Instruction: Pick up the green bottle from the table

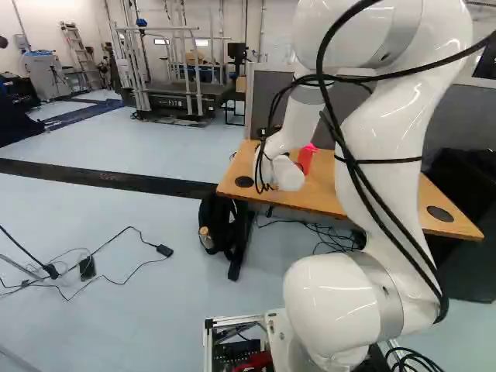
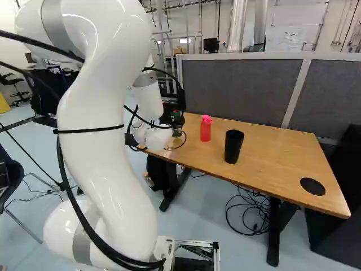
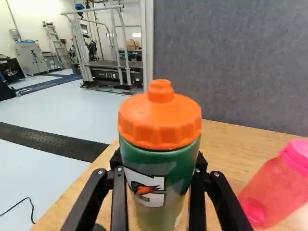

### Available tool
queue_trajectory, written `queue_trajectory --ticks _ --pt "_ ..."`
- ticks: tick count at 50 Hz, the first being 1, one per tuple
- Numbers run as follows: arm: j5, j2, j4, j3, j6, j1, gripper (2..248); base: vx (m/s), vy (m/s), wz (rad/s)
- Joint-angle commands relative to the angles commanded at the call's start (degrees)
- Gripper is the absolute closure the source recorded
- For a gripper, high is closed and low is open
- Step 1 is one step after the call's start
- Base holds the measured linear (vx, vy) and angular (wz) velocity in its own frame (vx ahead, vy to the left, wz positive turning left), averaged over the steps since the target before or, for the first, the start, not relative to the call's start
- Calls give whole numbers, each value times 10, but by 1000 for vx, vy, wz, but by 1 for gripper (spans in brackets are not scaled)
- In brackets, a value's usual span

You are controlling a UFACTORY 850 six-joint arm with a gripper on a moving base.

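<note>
My gripper is at the far left end of the table in the right base view, partly covered by the wrist and cables. A bit of the green bottle shows there. In the wrist view the green bottle, with its orange cap, stands upright between the two fingers of the gripper, which touch it from both sides and are shut on it. Its foot is hidden, so whether it rests on the table cannot be told.
A red bottle with a pink lid is beside the green one, and a black cup stands farther along the table. A grey partition rises behind. A black bag and cables lie beneath the table.
</note>
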Motion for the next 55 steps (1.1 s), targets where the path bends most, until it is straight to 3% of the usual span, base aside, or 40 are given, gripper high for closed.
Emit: queue_trajectory --ticks 55 --pt "0 229 0 170 0 13 137 0 0 0"
